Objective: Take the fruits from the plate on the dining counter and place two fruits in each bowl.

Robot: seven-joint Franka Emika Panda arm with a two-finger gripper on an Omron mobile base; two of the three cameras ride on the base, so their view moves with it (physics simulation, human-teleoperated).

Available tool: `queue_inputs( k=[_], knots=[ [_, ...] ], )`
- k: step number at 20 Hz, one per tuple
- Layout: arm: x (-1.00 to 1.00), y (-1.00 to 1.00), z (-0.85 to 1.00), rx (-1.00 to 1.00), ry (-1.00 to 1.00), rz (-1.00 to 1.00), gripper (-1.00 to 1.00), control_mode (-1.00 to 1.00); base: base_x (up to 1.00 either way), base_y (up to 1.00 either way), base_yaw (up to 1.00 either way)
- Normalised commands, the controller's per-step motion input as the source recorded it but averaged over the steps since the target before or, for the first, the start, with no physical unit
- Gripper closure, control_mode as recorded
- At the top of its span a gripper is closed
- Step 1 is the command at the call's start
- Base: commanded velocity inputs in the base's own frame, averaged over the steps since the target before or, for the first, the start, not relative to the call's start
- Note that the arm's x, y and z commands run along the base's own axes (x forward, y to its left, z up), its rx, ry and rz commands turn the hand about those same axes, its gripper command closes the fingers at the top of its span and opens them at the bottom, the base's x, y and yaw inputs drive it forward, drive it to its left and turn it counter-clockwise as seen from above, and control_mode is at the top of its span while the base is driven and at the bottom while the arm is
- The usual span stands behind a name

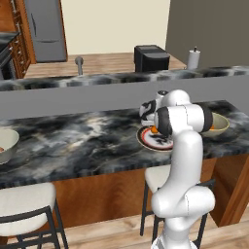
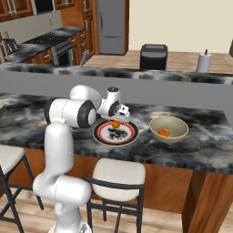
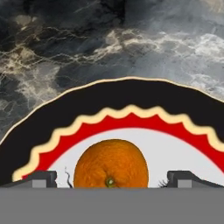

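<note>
1. The white arm's two-finger gripper (image 3: 112, 179) hangs low over the round white plate with its red-and-dark rim band (image 2: 131, 134) on the black, grey and white marbled dining counter (image 1: 87, 141), jaws spread wide and holding nothing; a bright orange round fruit (image 3: 110, 164) sits on the plate between the two dark fingertips (image 3: 41, 178)
2. The fruit is round and smooth, so a close that lands off its widest part risks squeezing it out sideways and rolling it across the plate or off its flat rim onto the counter
3. A descent that runs too deep risks driving the fingertips into the plate and shifting it toward the counter edge
4. The pale beige deep bowl (image 2: 175, 133) beside the plate already holds one orange fruit (image 2: 163, 132); a drop from high up could bounce off that fruit and out
5. The second pale bowl (image 1: 10, 142) stands well apart along the counter, and a loose grip may slip on that long carry
</note>
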Motion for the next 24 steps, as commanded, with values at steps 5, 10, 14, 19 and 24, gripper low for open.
queue_inputs(
  k=[5,10,14,19,24],
  knots=[
    [0.00,-0.01,-0.14,0.00,0.00,0.00,-1.00,-1.00,0.00,0.00,0.00],
    [0.00,0.00,-0.14,0.00,0.00,0.00,-1.00,-1.00,0.00,0.00,0.00],
    [0.00,0.00,-0.06,0.00,0.02,0.00,1.00,-1.00,0.00,0.00,0.00],
    [0.00,-0.06,-0.01,0.00,-0.01,0.00,1.00,-1.00,0.00,0.00,0.00],
    [-0.09,-0.17,0.56,0.00,0.00,0.00,1.00,-1.00,0.00,0.00,0.00]
  ],
)
